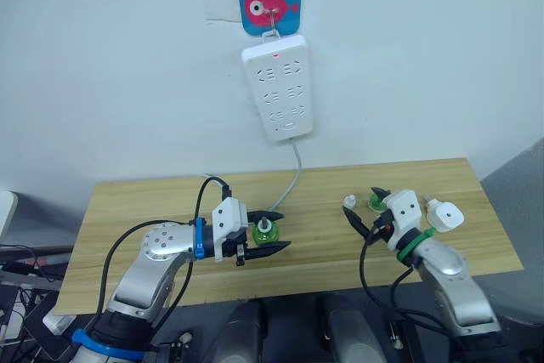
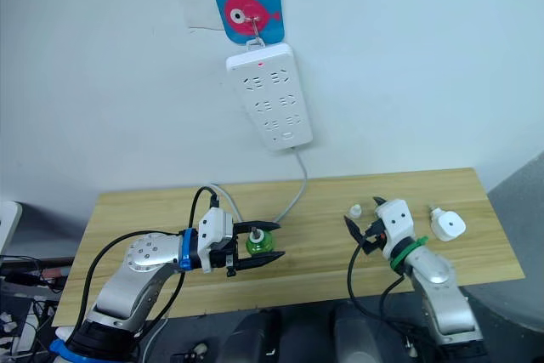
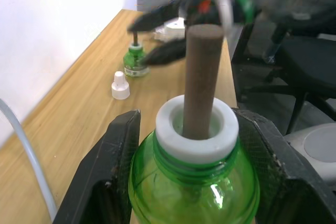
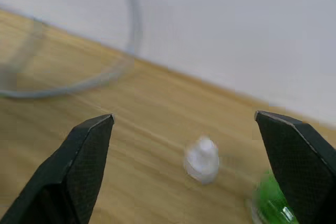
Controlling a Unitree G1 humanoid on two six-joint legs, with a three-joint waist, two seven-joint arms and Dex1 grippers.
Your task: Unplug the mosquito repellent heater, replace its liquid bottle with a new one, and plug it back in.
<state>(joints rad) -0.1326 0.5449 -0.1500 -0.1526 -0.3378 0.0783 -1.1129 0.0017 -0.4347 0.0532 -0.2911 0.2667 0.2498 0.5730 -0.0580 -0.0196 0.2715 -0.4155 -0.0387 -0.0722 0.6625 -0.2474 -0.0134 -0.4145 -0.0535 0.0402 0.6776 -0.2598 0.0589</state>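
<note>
The left gripper (image 1: pixel 270 231) sits above the wooden table (image 1: pixel 127 201), left of the white cap (image 1: pixel 348 202). Its two fingers are closed around a green bottle (image 3: pixel 194 187) with a brown stick (image 3: pixel 202 77) poking up. Right of the cap stands a second green bottle (image 1: pixel 375 201). The right gripper (image 1: pixel 367 210) is just above the cap, wide open and holding nothing. The mosquito repellent heater (image 1: pixel 445 214) lies on the table further right.
</note>
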